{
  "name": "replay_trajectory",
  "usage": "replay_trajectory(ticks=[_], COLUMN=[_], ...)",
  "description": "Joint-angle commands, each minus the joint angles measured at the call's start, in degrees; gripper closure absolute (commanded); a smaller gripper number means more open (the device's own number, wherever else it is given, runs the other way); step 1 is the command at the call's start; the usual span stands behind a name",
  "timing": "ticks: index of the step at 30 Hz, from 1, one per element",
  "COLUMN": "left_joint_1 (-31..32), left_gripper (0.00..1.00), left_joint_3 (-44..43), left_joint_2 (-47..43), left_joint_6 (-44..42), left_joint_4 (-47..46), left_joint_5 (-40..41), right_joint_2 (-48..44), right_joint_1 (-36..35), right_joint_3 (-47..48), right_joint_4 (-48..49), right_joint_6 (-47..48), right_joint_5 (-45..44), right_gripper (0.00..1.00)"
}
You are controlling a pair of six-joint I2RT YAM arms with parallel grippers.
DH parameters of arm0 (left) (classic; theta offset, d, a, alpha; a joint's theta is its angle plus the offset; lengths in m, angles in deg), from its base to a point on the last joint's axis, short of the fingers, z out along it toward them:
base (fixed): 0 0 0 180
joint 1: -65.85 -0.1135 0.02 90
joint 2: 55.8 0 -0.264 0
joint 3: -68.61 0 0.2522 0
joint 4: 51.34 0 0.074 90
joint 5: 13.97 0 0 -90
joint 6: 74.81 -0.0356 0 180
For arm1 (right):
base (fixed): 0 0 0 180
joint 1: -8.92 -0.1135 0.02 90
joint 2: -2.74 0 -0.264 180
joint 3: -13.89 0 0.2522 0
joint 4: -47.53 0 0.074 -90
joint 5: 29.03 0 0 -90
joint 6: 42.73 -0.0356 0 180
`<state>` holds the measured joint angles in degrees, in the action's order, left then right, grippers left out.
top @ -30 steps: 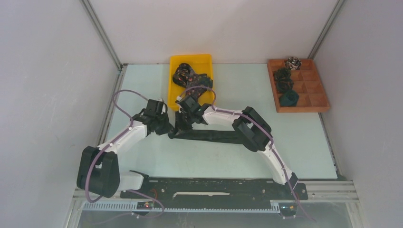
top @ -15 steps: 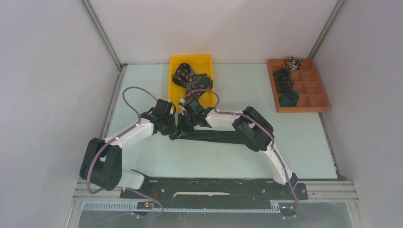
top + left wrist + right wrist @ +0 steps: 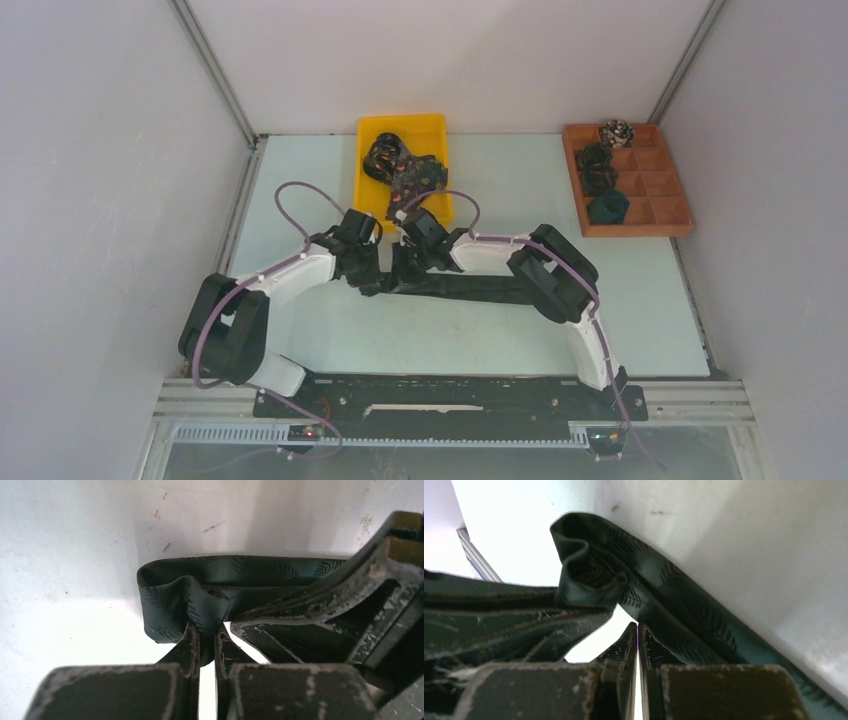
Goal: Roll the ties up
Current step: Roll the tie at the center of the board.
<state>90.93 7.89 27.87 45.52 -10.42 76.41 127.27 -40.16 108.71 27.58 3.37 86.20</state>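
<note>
- Pale green table top (image 3: 640,300) serves as the work surface.
- Left gripper (image 3: 205,632): jaws almost pressed together, pinching the curled end of the dark green fern-patterned fabric tie (image 3: 235,572).
- Right gripper (image 3: 638,630): jaws pressed together, tips just beside that curl. No fabric is seen between them.
- Tie is laid flat mid-table, running from the curl toward the right arm's side.
- Step judged: the first turn of the roll is being started, with nearly all the length unrolled.
- Next move calls for the curl to be turned over along the strip, kept tight with its edges lined up. A slack core would likely spring open.
- Wrist views only: fold, pattern and pinch, all hidden under the arms in the top view.
- Top view only: the tie's whole run, a yellow plastic tray (image 3: 372,130) of loose dark ties (image 3: 400,165), and a brown wooden compartment box (image 3: 660,228) with rolled ties (image 3: 598,180).
</note>
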Motion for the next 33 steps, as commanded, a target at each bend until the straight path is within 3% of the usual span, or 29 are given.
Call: replay_trajectory(ticks=[1, 8, 17, 33], left_joint_1=[1.59, 2.49, 3.13, 3.13], left_gripper=[1.0, 0.95, 0.68, 0.59], left_joint_3=[-1.88, -2.58, -3.14, -3.4], left_joint_2=[1.51, 2.54, 2.0, -0.77], left_joint_6=[1.62, 2.11, 1.94, 2.87], left_joint_4=[-0.29, -0.58, -0.84, -2.1], left_joint_5=[-0.56, -0.56, -0.94, -5.62], right_joint_2=[-6.3, -9.18, -10.01, -12.56], right_joint_1=[0.23, 0.39, 0.49, 0.71], right_joint_3=[-2.63, -6.28, -6.64, -6.64], right_joint_4=[-1.42, -1.8, -2.13, -3.18], right_joint_6=[2.62, 3.55, 3.39, 3.42], right_joint_5=[-3.06, -4.37, -4.56, -5.47], right_gripper=[0.94, 0.95, 0.95, 0.96])
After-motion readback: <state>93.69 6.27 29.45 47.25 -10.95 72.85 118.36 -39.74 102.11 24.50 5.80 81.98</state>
